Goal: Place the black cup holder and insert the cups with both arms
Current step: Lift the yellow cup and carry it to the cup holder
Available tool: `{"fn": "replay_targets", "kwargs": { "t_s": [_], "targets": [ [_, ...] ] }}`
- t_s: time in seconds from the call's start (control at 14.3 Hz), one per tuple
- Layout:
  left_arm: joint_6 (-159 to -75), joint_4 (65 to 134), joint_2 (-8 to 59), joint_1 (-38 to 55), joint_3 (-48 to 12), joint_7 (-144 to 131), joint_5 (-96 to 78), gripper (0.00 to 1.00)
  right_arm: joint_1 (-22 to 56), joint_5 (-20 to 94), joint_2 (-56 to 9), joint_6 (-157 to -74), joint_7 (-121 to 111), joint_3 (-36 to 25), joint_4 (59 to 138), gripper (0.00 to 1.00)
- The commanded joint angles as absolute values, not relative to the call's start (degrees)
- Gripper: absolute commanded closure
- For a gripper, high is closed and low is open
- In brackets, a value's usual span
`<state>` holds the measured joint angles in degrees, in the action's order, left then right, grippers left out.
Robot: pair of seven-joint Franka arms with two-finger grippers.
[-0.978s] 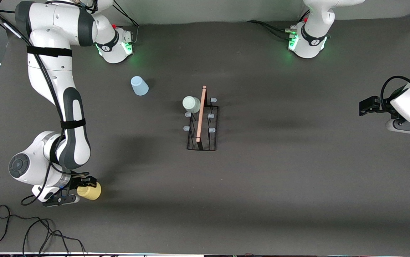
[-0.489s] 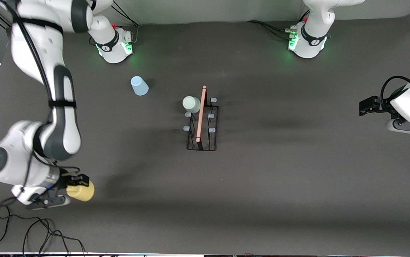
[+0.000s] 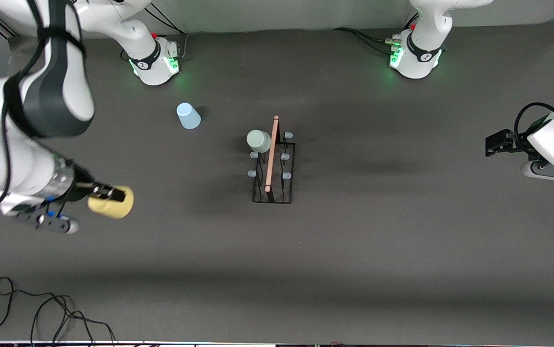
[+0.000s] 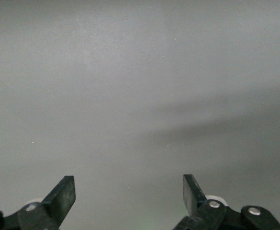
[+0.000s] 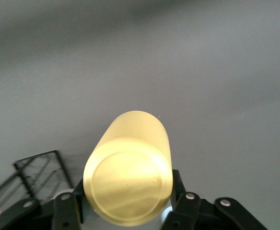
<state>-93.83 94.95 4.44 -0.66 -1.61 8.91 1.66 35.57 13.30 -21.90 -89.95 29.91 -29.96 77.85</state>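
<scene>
Yellow cup (image 3: 111, 202) on its side, gripped in right hand (image 3: 106, 193), above bench. Black cup holder (image 3: 274, 166) upright, well apart from hand, pale green cup (image 3: 258, 140) inverted on one peg. Light blue cup (image 3: 188, 116) inverted on bench.

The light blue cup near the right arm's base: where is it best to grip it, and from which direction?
The light blue cup appears to stand upside down, apart from the black cup holder. Probably grip its side wall, coming from above, fingers across the narrower closed top. The open left gripper waits; the right gripper holds the yellow cup.
</scene>
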Motion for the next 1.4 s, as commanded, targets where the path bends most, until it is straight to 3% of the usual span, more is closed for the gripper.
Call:
{"fn": "replay_targets", "kwargs": {
  "t_s": [0.0, 0.42, 1.05, 1.33],
  "targets": [
    [-93.52, 95.80, 3.25, -0.79, -1.67, 9.58, 1.85, 0.00, 43.48, 12.56, -20.39, -89.82, 51.43, -29.97, 80.16, 1.00],
    [-93.43, 95.80, 3.25, -0.79, -1.67, 9.67, 1.85, 0.00, 58.26, 14.15, -23.46, -99.74, 80.92, -29.88, 82.18, 1.00],
    [-93.43, 95.80, 3.25, -0.79, -1.67, 9.67, 1.85, 0.00, 63.19, 14.85, -26.28, -117.40, 85.16, -29.62, 92.98, 1.00],
    [-93.43, 95.80, 3.25, -0.79, -1.67, 9.58, 1.85, 0.00, 65.04, 16.08, -29.96, -121.81, 85.61, -29.53, 93.87, 1.00]
  ]
}}
